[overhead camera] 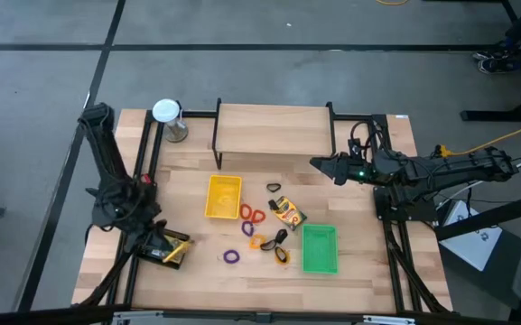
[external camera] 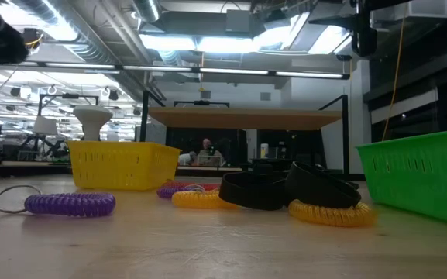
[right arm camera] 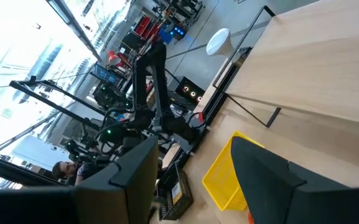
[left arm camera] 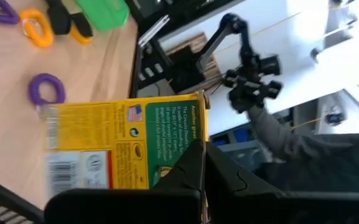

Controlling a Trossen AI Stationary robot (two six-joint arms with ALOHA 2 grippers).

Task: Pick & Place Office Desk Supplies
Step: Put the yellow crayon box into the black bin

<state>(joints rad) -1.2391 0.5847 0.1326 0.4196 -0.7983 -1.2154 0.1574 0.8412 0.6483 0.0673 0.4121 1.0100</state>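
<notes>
My left gripper (overhead camera: pixel 172 250) pinches the yellow crayon box (left arm camera: pixel 126 146) by its edge: light, crushable cardboard, I judge. Right gripper (overhead camera: pixel 319 164) hovers, fingers spread, empty.

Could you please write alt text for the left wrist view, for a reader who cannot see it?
The left gripper is shut on a yellow crayon box above the wooden table. Beyond it lie a purple ring, an orange ring and the green tray.
</notes>
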